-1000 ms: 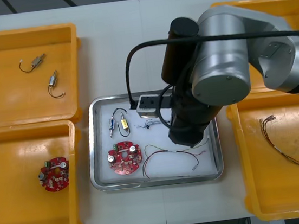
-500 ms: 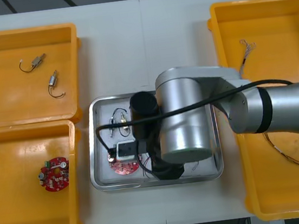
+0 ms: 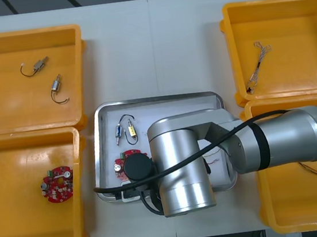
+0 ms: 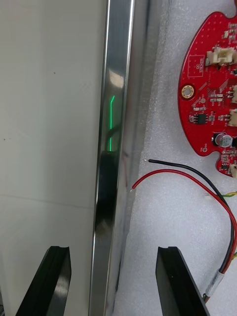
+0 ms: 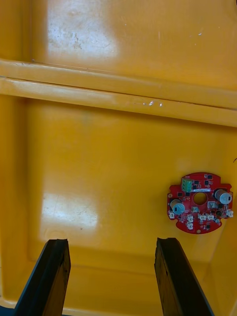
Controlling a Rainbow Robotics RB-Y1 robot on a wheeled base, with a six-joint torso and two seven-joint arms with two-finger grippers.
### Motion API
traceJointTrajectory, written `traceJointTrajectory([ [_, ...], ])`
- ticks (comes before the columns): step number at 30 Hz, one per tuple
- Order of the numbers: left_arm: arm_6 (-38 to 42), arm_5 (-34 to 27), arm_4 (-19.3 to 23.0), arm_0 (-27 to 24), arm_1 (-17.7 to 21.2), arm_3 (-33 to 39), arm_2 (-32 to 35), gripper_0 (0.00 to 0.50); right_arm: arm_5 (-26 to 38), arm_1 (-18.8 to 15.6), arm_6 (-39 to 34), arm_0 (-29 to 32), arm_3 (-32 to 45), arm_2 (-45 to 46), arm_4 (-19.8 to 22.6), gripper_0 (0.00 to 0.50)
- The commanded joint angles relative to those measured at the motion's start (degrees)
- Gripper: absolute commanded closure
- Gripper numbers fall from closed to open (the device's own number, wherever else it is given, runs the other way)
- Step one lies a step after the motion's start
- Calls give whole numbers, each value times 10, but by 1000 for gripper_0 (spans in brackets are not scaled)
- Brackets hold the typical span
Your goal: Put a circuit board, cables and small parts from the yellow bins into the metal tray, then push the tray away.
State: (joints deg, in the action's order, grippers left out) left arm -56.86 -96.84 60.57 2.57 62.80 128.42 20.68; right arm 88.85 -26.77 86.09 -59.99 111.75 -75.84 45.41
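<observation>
A: Which step is this?
B: The push, by my reading. The tray (image 3: 101, 154), centre of the frame, already holds a circuit board (image 3: 123, 160), small parts (image 3: 118, 135) and a red cable (image 4: 197, 180) (loading looks done).

A: Right gripper?
B: The right gripper (image 4: 112, 256) is spread wide and grips nothing. It sits astride the tray's rim. One finger is over bare tabletop (image 4: 49, 123). The other is over the white inside, just beside the red cable. The right arm lies across the tray's lower part in the front view.

A: How to push well?
B: Lower it so the outer finger meets the rim wall, and keep the inner one off the cable ends. Contact looks near the tray's middle, but the tray may still swivel. Go slowly. Drive straight toward the upper centre of the frame, through the gap between the yellow bins (image 3: 79, 59).

A: Left side?
B: The left gripper (image 5: 112, 256) is wide too and carries nothing. It hangs over a bin with a second board (image 5: 200, 202) in it. Idle, I'd say.
</observation>
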Motion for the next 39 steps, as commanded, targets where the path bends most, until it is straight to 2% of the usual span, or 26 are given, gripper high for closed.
traceJointTrajectory([
  [1,11,6,0,10,28,10,-5,0,-4,22,-22,17,6,-13,-34,0],
  [15,11,6,0,10,28,10,-5,0,-6,23,-26,57,7,-23,-86,0],
  [25,11,6,0,10,28,10,-5,0,-7,26,-26,69,7,-23,-102,9],
  [28,11,6,0,10,28,10,-5,0,-8,26,-23,72,6,-23,-108,72],
  [29,11,6,0,10,28,10,-5,0,-9,27,-23,73,6,-23,-111,115],
  [31,11,6,0,10,28,10,-5,0,-10,27,-22,73,7,-23,-114,296],
  [32,11,6,0,10,28,10,-5,0,-9,27,-22,73,7,-23,-114,430],
  [33,11,6,0,10,28,10,-5,0,-9,26,-22,73,7,-23,-117,476],
  [35,11,6,0,10,28,10,-5,0,-9,25,-22,74,7,-23,-124,500],
  [39,11,6,0,10,28,10,-5,0,-10,22,-24,73,7,-23,-132,500],
])
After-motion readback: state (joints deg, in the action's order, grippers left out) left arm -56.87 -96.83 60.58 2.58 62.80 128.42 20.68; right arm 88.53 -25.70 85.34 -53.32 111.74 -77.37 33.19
